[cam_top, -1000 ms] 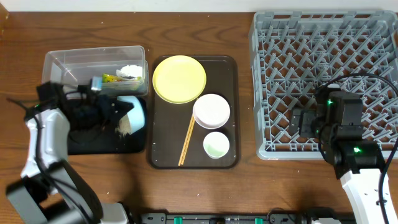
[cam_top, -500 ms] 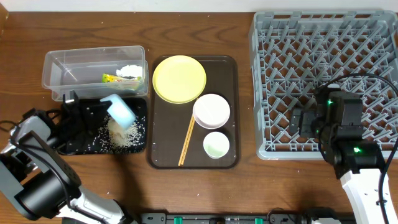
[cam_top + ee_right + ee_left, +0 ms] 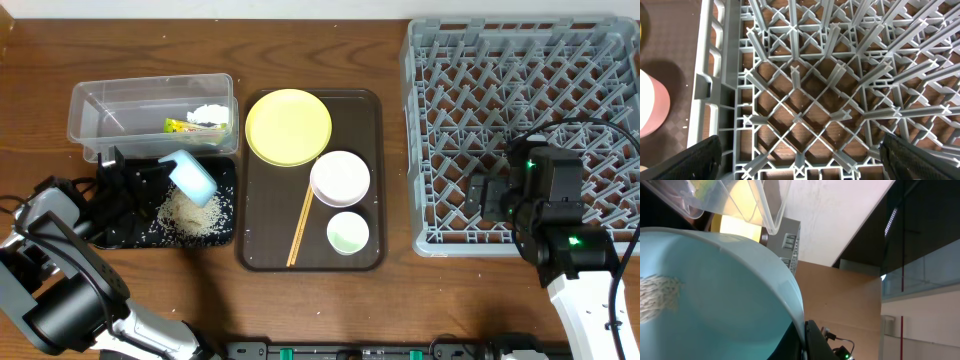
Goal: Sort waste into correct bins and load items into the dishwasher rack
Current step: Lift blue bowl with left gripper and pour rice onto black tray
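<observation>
My left gripper [image 3: 166, 173] is shut on the rim of the light blue bowl [image 3: 193, 178] and holds it tilted over the black tray [image 3: 228, 178]. A pile of rice grains [image 3: 190, 212] lies in that tray. In the left wrist view the bowl [image 3: 725, 295] fills the lower left of the frame, with some rice [image 3: 657, 299] still inside. The clear tub [image 3: 110, 105] holds the green-yellow wrapper [image 3: 183, 126] and the white tissue [image 3: 208, 113]. My right gripper [image 3: 800, 162] is open and empty above the front left of the grey rack [image 3: 520, 90].
The dark brown serving tray [image 3: 370, 110] holds the yellow plate [image 3: 288, 126], the white bowl [image 3: 341, 178], the small pale cup [image 3: 347, 233] and the wooden chopsticks [image 3: 302, 222]. The white bowl's edge shows in the right wrist view [image 3: 650, 110].
My left arm swung left and tipped the blue bowl. Rice poured out onto the black tray. The right arm has not moved.
</observation>
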Controlling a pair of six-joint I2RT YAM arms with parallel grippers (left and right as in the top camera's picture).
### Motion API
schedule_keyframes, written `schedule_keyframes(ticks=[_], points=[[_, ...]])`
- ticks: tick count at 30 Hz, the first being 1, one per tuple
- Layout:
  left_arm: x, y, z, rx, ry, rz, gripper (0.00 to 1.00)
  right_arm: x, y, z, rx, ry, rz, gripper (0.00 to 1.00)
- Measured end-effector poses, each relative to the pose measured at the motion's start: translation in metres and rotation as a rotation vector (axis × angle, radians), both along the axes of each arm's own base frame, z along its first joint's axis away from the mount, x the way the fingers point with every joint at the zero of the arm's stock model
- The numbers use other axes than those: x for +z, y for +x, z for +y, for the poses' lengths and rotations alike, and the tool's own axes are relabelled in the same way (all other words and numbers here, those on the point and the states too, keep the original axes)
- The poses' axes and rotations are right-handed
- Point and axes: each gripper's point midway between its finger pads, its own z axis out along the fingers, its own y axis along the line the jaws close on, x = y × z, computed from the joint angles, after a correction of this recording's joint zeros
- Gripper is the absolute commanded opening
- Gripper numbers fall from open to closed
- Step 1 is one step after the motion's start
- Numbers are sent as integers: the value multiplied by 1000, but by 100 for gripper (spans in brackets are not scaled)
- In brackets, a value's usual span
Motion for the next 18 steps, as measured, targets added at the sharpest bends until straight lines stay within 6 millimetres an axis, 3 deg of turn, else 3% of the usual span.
schedule_keyframes(ticks=[11, 18], points=[[-2, 2, 2, -1, 25, -16, 6, 0, 0, 0, 0, 0, 0, 99], [-29, 0, 7, 1, 77, 167, 6, 0, 0, 0, 0, 0, 0, 99]])
